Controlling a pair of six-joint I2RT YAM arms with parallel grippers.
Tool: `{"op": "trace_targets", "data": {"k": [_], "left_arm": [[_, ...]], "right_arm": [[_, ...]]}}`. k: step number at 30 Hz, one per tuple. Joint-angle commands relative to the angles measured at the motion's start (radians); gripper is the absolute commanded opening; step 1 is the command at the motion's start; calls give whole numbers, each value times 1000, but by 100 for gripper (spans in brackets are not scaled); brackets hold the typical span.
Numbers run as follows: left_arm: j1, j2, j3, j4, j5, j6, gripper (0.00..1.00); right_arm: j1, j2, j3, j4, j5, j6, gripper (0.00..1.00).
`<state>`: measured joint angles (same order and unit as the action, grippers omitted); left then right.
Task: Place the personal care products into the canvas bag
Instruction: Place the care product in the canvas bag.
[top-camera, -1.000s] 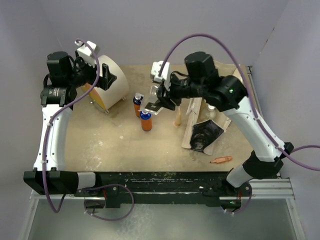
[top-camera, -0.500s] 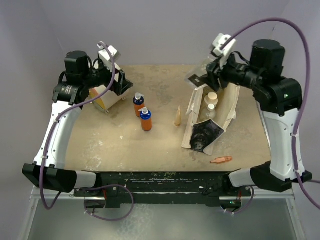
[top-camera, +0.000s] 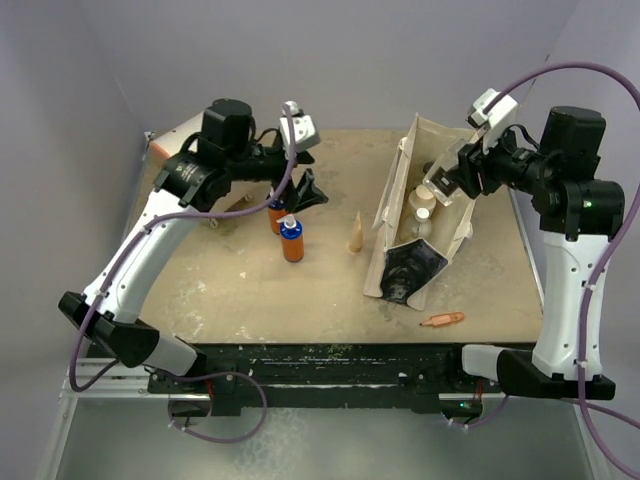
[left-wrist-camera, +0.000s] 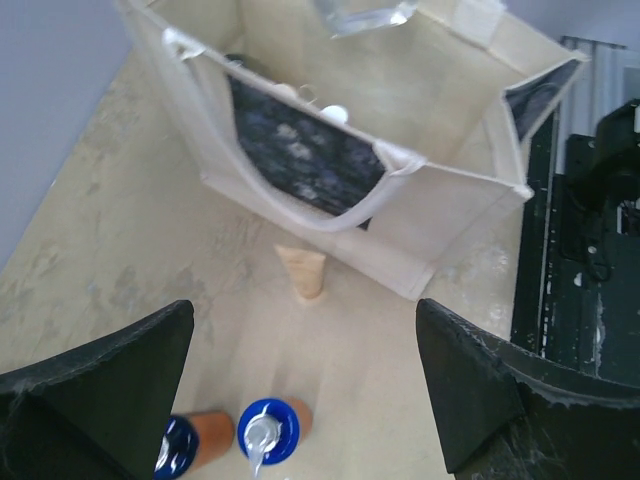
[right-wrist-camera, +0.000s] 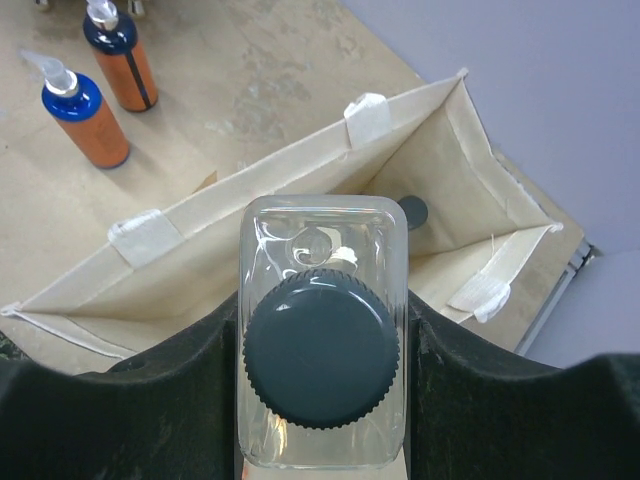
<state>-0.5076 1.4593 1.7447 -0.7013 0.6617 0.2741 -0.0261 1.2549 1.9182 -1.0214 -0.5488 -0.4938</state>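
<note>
The clear squarish bottle with a black screw cap (right-wrist-camera: 320, 350) hangs above the open mouth of the beige canvas bag with a dark printed panel (top-camera: 398, 205). Its cap faces the wrist camera and its base points down at the bag. The right tool (top-camera: 445, 180) clamps it by two opposite sides, jaws roughly half apart around it.

The likeliest trouble is the release. In the wrist view the bottle sits over the bag's near wall as much as over the opening. Let go here, it may catch the soft rim, fold it inward, or bounce out onto the sandy desk (top-camera: 200, 285). The bag leans and its mouth is narrow. Other bottles show inside, a cream-capped one (top-camera: 425, 194) among them, and a drop from this height could knock them or tip the bag.

The right arm rises from the near right corner, with its forearm high and its wrist turned toward the bag.

Further out, an orange bottle with a blue pump cap (top-camera: 291, 242) and its twin (top-camera: 275, 212) stand just beside each other on the desk. The left tool (top-camera: 303, 192) hovers over them, jaws wide and holding nothing. A finger lowered for one could topple the other. The left arm arches in from the near left corner, wrist angled down.

A tan wooden cone (top-camera: 354, 232) stands between the bottles and the bag, where a wide sweep could strike it.
</note>
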Motion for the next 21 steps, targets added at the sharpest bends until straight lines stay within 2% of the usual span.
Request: {"op": "trace_targets", "data": {"k": [1,9,15,21], "left_arm": [[-114,31,107,-47,11,76,94],[-298,150,214,-73,18,103,94],[-449,275,323,-121,-43,163,93],[-534,396,410,-146,-132,190,87]], "right_arm": [[-49,-46,-13,123,-119,-72,0],[-72,-43,-71,148,-141,-82,0],[-79,-40,-108,168,-157,-75,0],[-81,-41,-141,172,-168,-79,0]]}}
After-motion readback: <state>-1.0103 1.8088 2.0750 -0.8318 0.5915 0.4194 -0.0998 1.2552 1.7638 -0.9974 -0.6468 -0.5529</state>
